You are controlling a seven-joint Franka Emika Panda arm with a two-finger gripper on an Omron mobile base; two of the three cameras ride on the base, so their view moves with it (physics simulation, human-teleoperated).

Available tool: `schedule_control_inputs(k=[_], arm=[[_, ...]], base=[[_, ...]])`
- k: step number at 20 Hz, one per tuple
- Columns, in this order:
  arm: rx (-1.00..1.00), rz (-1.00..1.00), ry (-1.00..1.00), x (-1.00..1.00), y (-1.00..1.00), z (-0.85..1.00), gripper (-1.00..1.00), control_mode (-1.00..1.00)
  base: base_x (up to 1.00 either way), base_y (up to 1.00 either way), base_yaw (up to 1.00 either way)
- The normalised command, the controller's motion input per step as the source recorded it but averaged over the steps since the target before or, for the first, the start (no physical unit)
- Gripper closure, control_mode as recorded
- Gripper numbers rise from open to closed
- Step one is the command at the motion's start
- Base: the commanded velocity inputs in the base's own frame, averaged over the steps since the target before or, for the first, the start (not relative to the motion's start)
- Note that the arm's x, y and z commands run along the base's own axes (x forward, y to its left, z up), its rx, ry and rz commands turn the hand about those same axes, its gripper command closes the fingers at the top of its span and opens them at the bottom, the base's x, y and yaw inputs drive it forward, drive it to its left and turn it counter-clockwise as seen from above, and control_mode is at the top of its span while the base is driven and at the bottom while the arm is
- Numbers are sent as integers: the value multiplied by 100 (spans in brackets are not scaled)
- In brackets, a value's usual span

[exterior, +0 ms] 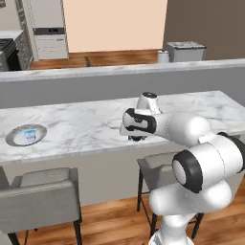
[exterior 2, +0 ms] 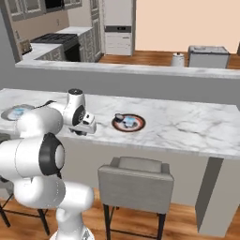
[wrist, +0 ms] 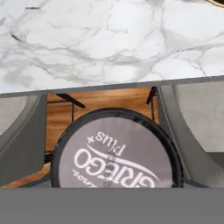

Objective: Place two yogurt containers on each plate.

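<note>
My gripper [exterior: 135, 137] hangs low over the counter's front edge, shut on a dark round yogurt container with a pale "Griego Plus" lid [wrist: 116, 153]. The lid sits close under the hand camera and hides the fingertips. The pale silver-grey plate [exterior: 14, 139] lies far left on the counter and carries one light blue and white yogurt cup [exterior: 29, 135]. The plate with the reddish-brown rim [exterior 2: 138, 127] lies right of the gripper [exterior 2: 80, 131]. On it stand a dark cup [exterior 2: 118, 117] and a light blue cup [exterior 2: 129, 122].
The marble counter [exterior: 86, 127] has a raised grey ledge [exterior: 95, 76] along its back. Grey stools [exterior: 40, 196] [exterior 2: 136, 180] stand in front of the counter, below its edge. A stove and cabinets are far behind.
</note>
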Motion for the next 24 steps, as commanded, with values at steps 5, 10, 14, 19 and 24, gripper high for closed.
schedule_control_inputs(k=[5,10,14,19,24], arm=[[0,0,0,0,0,0,100,100],[0,0,0,0,0,0,100,100],[0,0,0,0,0,0,100,100],[0,0,0,0,0,0,100,100],[0,0,0,0,0,0,100,100]], base=[[-22,87,0],[0,83,0],[10,58,0],[18,48,0],[27,46,0]])
